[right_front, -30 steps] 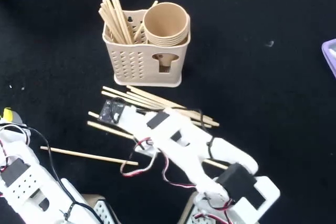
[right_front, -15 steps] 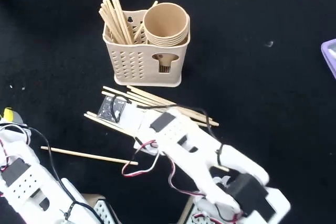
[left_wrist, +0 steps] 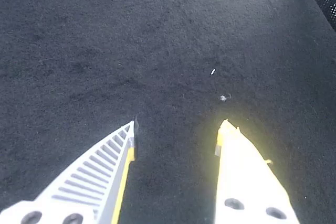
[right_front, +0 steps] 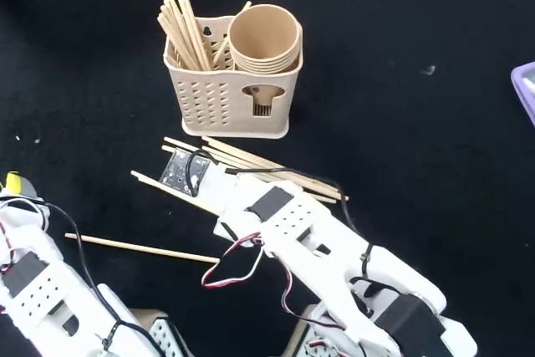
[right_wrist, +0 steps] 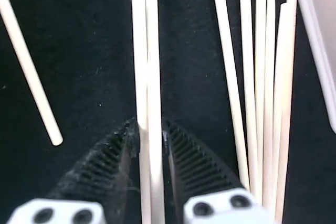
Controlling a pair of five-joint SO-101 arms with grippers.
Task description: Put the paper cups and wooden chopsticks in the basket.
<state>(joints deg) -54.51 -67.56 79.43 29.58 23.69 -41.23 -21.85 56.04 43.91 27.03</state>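
Jaws of the right gripper (right_wrist: 149, 127) are clamped on a pair of chopsticks (right_wrist: 147, 51); this grip is made plain in the right wrist view, while from above it is masked by the arm. A loose bundle of chopsticks (right_front: 276, 171) is seen between that gripper and the basket (right_front: 226, 102) farther off, where stacked cups (right_front: 264, 39) are held. Jaws of the left gripper (left_wrist: 176, 129) are spread wide over the black table (left_wrist: 131, 35).

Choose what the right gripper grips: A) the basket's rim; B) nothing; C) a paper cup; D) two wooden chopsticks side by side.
D: in the right wrist view the right gripper is shut on a pair of chopsticks lying side by side.
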